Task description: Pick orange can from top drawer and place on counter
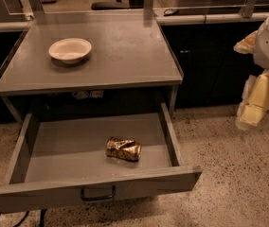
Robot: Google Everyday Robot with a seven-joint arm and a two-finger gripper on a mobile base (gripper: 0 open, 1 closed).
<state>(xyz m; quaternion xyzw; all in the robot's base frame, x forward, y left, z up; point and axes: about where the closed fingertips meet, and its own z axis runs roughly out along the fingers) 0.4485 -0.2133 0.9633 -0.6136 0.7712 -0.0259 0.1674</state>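
Observation:
The orange can (123,149), dented and lying on its side, rests in the open top drawer (54,162), right of the middle and near the front panel. The drawer is pulled fully out, with its dark handle (98,193) at the front. The counter (125,56) sits above it. My gripper (254,109) hangs at the far right of the camera view, over the floor, well to the right of the drawer and about level with the counter's edge. It holds nothing that I can see.
A cream round bowl (70,49) stands on the counter's back left. Dark cabinets and a rail run behind the counter. Speckled floor (229,174) lies right of the drawer. Cables (11,219) hang at the bottom left.

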